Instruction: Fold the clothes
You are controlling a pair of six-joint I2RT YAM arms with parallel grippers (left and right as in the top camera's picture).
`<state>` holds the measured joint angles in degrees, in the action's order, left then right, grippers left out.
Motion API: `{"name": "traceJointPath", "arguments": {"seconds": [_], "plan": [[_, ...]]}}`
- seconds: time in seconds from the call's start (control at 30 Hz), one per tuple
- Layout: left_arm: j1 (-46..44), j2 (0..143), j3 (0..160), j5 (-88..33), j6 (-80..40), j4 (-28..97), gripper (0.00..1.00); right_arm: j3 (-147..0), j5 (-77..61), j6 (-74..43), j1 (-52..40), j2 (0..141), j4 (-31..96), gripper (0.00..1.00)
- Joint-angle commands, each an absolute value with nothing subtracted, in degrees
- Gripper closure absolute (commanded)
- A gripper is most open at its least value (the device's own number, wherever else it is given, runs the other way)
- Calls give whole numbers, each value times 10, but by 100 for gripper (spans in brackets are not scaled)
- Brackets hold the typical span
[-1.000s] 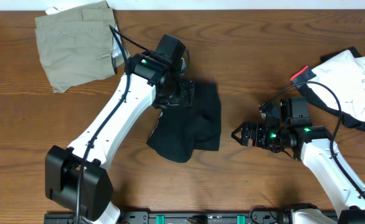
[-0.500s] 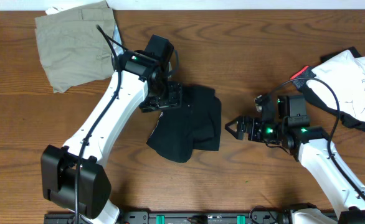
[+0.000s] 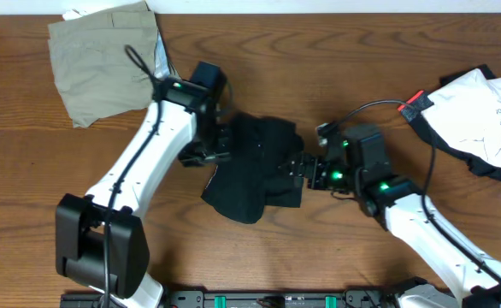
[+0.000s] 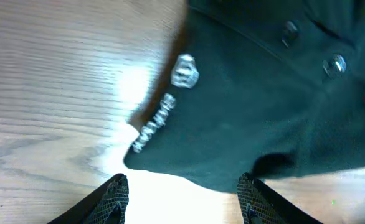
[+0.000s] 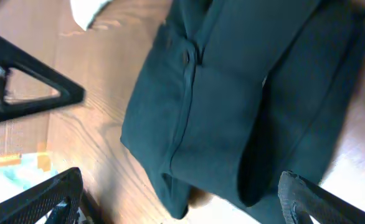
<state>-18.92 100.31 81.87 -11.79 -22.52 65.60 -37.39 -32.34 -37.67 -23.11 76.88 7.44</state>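
The clothes in play are a crumpled black garment [image 3: 259,171] with small buttons [image 4: 335,64] and a silver print [image 4: 184,71], lying mid-table. My left gripper [image 3: 219,154] sits at its left edge, open. In the left wrist view bare wood shows between the fingertips [image 4: 117,196] and the fabric edge lies just beyond them. My right gripper [image 3: 298,167] is at the garment's right edge and wide open. The folded black cloth [image 5: 245,112] lies below its fingers [image 5: 313,199], ungripped.
A folded khaki-olive piece [image 3: 105,56] lies at the back left. A white printed top [image 3: 477,115] rests on a black garment with red-white trim [image 3: 415,101] at the right edge. Bare wooden table [image 3: 45,162] surrounds the black garment.
The left gripper slid left and down off the garment's top to its left edge, its jaws narrowing a little. The right arm swung left from bare table to the garment's right edge.
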Motion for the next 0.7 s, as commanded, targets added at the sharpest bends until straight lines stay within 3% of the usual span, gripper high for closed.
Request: {"name": "traceJointPath", "arguments": {"seconds": [0.0, 0.23, 0.43, 0.67], "plan": [[-155, 1002, 818, -151, -232, 663, 42, -375, -272, -467, -262, 797, 76, 3], [-153, 1002, 805, -188, -230, 666, 41, -375, -238, -527, -286, 843, 69, 4], [-159, 1002, 763, -189, -231, 624, 41, -375, -239, -468, -286, 850, 41, 17], [-159, 1003, 728, -189, -231, 589, 41, -375, -240, -392, -286, 851, 39, 23]]}}
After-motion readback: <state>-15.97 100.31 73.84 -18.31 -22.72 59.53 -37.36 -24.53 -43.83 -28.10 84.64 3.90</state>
